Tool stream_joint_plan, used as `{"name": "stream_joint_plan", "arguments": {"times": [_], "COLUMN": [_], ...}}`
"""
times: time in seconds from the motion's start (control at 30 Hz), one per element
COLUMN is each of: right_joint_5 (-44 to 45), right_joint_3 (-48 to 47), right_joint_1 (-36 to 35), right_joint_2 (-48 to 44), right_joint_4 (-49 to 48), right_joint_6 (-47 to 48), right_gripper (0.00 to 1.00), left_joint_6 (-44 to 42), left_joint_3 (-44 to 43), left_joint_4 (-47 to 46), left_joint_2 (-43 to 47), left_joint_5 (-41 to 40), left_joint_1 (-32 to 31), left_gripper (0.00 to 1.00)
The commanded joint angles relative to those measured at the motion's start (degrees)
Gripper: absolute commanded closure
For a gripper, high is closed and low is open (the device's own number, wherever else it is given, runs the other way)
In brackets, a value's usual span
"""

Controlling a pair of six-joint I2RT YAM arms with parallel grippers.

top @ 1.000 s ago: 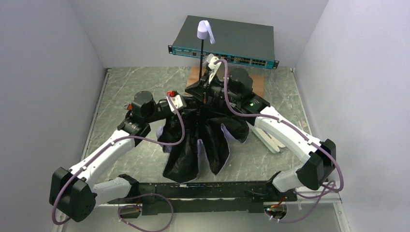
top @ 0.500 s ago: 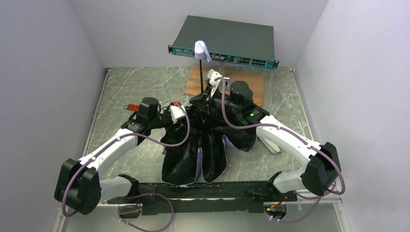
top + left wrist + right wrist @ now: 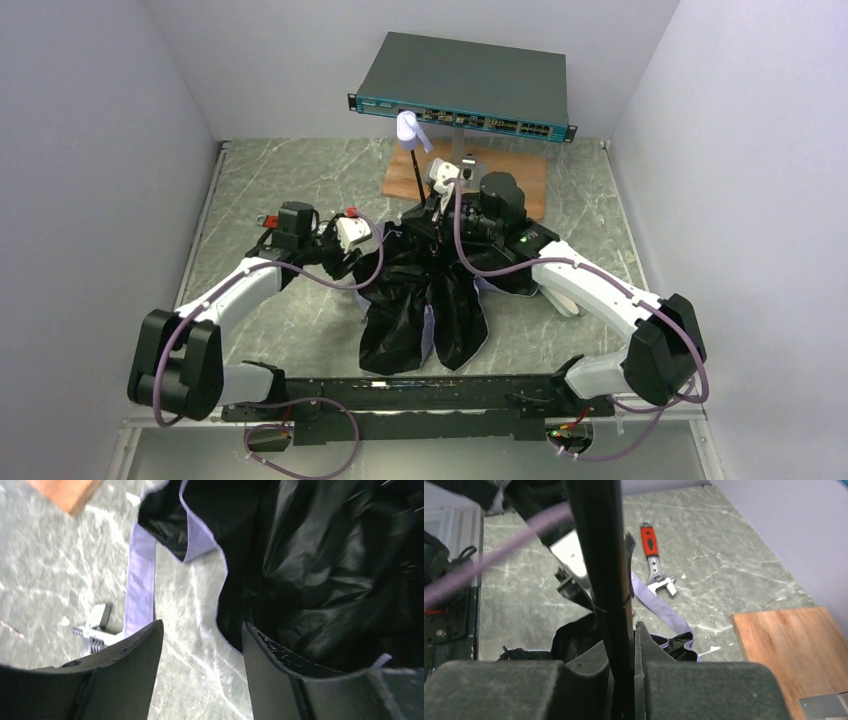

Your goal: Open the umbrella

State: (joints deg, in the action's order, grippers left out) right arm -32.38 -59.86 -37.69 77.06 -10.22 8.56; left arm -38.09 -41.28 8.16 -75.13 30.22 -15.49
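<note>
The umbrella (image 3: 320,570) runs off the right edge — wrench (image 3: 95,630) half hidden (behind the left claw (image 3: 202,625)).

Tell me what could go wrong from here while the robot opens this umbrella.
1. The right gripper clamps only the thin black shaft, which leans. It might slip or twist, swinging the handle toward the network switch.
2. The left gripper is open beside the limp canopy with nothing between its fingers. Closing there may catch loose fabric rather than spread the ribs.
</note>
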Motion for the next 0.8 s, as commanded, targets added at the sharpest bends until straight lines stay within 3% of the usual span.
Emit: {"name": "stream_joint_plan", "arguments": {"times": [0.0,0.1,0.2,0.37,0.5,0.63,0.77], "right_joint_5": [-2.3,-2.5,-3.5,-3.9,-3.5,-3.6,-5.2], "right_joint_3": [1.8,2.7,3.2,4.3,6.9,8.6,9.2], "right_joint_1": [0.2,1.5,3.4,5.5,6.4,6.8,6.7], "right_joint_2": [0.0,0.0,-1.1,-3.4,-6.1,-8.8,-9.7], "right_joint_4": [-2.6,-1.0,2.0,8.7,13.8,19.3,21.8], "right_joint_6": [3.9,4.4,4.7,7.9,10.6,13.7,14.0], "right_gripper": [0.86,0.61,0.44,0.24,0.21,0.26,0.38], "left_joint_6": [2.7,5.1,7.3,8.6,6.3,4.1,4.2], "left_joint_3": [-2.9,-4.1,-5.4,-7.0,-7.4,-7.3,-7.9], "left_joint_4": [-1.7,-1.3,-1.0,-1.7,-1.5,-1.6,-1.8], "left_joint_2": [6.7,7.9,7.6,7.1,7.5,7.2,5.8], "left_joint_5": [14.0,12.8,12.8,13.7,13.6,13.4,14.2], "left_joint_1": [0.4,-1.0,-1.3,-3.1,-6.3,-9.2,-10.8], "left_gripper": [0.34,0.31,0.23,0.23,0.25,0.31,0.41]}}
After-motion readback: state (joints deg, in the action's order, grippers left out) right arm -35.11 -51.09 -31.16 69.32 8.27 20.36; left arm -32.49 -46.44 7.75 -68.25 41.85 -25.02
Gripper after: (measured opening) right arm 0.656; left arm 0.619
